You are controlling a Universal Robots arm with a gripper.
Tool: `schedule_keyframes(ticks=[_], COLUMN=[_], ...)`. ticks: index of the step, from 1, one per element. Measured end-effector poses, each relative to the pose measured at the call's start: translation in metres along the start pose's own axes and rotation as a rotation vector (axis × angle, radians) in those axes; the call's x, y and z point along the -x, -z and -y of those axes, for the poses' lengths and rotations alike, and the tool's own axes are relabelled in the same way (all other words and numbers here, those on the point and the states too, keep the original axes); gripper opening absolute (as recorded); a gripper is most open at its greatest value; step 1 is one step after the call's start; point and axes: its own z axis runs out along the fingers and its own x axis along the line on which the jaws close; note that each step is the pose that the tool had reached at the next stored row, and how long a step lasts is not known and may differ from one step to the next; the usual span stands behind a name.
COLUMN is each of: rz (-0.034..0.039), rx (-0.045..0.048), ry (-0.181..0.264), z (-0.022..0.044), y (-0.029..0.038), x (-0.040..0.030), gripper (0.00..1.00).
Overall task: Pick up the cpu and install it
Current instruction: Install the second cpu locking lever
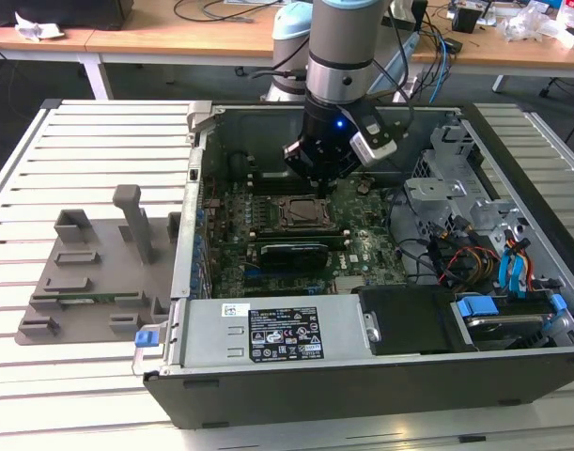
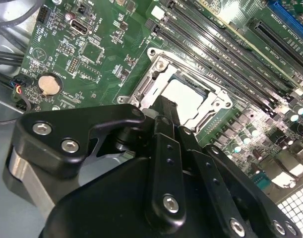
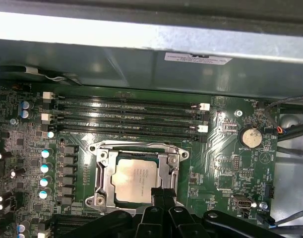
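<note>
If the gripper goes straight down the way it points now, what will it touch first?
Most likely the cpu, lying in the socket frame directly beneath the gripper; depth is unclear, so its fingertips might meet the frame's edge first.

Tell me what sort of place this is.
Probably a robotics lab or workshop set up for PC assembly. An open computer case lies on a slatted metal table, the gripper hangs over the cpu in its socket, and desks strewn with cables stand behind.

I'm getting even, bright overhead light. Glare washes the case wall [image 3: 141, 37] white in the first wrist view; the tool [image 2: 166, 116] sits dark and soft-edged.
</note>
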Motion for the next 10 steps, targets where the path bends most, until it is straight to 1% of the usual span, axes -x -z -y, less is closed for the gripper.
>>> schedule_keyframes(ticks=[3,7,10], rz=[0.0,0.0,0.0001], rx=[0.0,-0.0001,0.0], ry=[0.0,0.0,0.0], z=[0.0,0.0037,0.0113], y=[0.0001,0.0001,-0.0001], x=[0.0,-0.0003,-0.0008], gripper=[0.11,0.11,0.11])
